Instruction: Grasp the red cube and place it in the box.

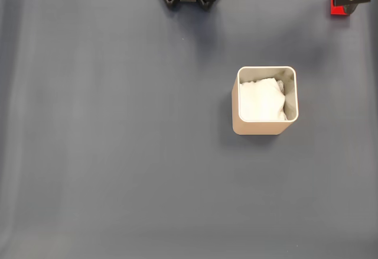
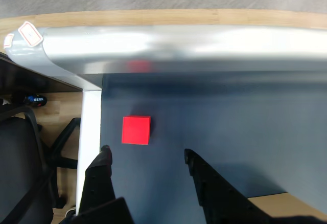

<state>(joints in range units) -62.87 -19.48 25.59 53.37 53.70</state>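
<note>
Red cube point(image 2: 136, 130) sits on dark blue mat point(image 2: 230, 116), close to mat edge, far from box point(image 1: 266, 100). Gripper point(image 2: 147, 155) hangs just short of cube, fingers wide, holding nothing. Cube sits nearer one finger point(image 2: 102, 165). Risk: off-centre closing knocks cube away, maybe off mat.

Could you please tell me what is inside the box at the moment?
The box holds white soft padding. No cube is in it. Whatever is beneath the padding is covered.
</note>
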